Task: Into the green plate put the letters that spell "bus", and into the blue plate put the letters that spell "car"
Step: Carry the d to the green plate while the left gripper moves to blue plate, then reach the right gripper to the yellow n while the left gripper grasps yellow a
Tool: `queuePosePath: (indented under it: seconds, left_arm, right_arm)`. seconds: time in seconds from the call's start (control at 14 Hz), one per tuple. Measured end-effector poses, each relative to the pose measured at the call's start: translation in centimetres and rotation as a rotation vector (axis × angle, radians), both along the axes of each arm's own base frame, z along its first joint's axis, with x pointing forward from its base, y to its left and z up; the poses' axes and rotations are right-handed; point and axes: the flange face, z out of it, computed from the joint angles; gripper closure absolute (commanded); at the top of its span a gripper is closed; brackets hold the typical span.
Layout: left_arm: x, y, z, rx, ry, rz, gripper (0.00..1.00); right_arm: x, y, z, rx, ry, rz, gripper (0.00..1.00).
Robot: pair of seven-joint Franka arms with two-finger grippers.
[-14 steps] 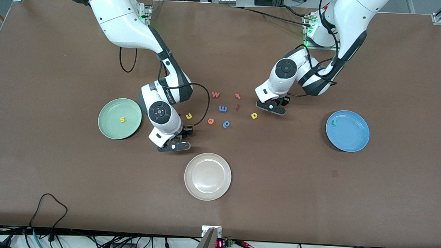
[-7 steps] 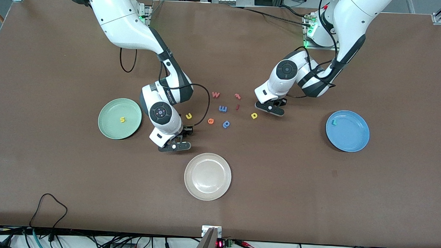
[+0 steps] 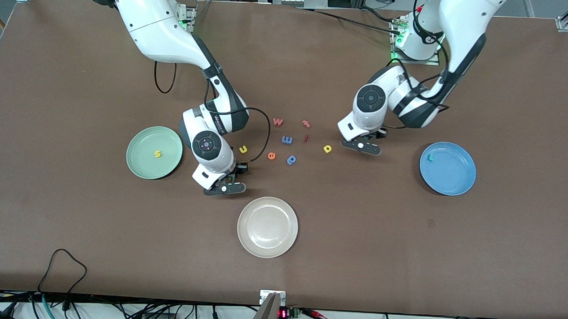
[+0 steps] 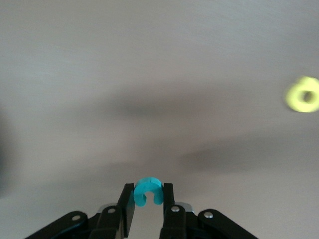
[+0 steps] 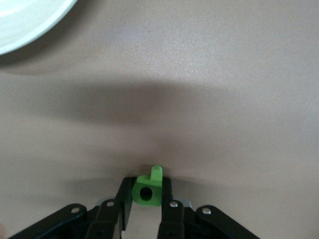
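My left gripper [image 3: 360, 145] is shut on the teal "c" [image 4: 147, 189], just above the table beside the yellow "a" [image 3: 327, 148]. My right gripper [image 3: 224, 186] is shut on the green "b" [image 5: 148, 189], low at the table between the green plate [image 3: 144, 164] and the white plate. The yellow "s" [image 3: 157, 153] lies in the green plate. In the blue plate [image 3: 453, 177] lies the teal "r" [image 3: 430, 157]. The yellow-orange "u" [image 3: 243, 149] lies on the table next to the right arm's wrist.
Loose letters lie mid-table: an orange "e" [image 3: 272, 155], a blue "p" [image 3: 291, 159], a blue "m" [image 3: 287, 140], a red "w" [image 3: 277, 121], a red "t" [image 3: 306, 123] and a thin red letter [image 3: 306, 137]. A white-cream plate [image 3: 267, 227] sits nearer the camera.
Both grippers have shut on their letters. The left gripper has lifted slightly and shifted toward the blue plate with the "c". The right gripper has stayed in place.
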Motion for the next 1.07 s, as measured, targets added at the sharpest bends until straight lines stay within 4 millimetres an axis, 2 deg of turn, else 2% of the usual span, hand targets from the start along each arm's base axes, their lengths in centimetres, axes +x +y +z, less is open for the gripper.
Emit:
queuePosePath:
  seconds: [0.14,0.21,0.36,0.43,0.5,0.57,0.71,0.86,1.07]
  left_arm:
    - [4.0,5.4,2.8,-0.001,0.014,-0.044,0.88]
    - [5.6,8.9,3.3,0.004,0.013,-0.071,0.88]
    - [7.5,15.4,2.7,0.054,0.006,-0.110,0.81]
    - [8.0,17.3,2.0,0.057,0.001,-0.113,0.45]
    - [8.2,18.5,1.1,0.050,0.002,-0.109,0.00]
    - [8.2,19.1,0.2,0.040,0.010,-0.103,0.00]
    - [8.1,18.6,-0.6,0.026,0.022,-0.109,0.00]
    - [7.9,15.9,0.1,0.006,0.012,-0.147,0.00]
    - [7.2,9.9,2.2,-0.127,0.019,-0.122,0.00]
  right_arm:
    - [0.0,0.0,0.0,0.000,0.000,0.000,0.94]
    - [0.0,-0.1,0.1,-0.004,0.006,-0.001,0.95]
    - [-0.1,-0.7,0.9,-0.029,0.045,-0.007,0.95]
    - [0.0,-1.3,2.0,-0.043,0.064,-0.014,0.95]
    - [0.3,-2.3,3.3,-0.055,0.076,-0.024,0.95]
    - [0.7,-3.7,4.6,-0.063,0.079,-0.035,0.95]
    - [1.2,-7.8,6.3,-0.081,0.079,-0.049,0.95]
    - [0.7,-12.0,6.8,-0.095,0.079,-0.045,0.94]
    - [-0.8,-17.8,6.7,-0.111,0.093,-0.018,0.94]
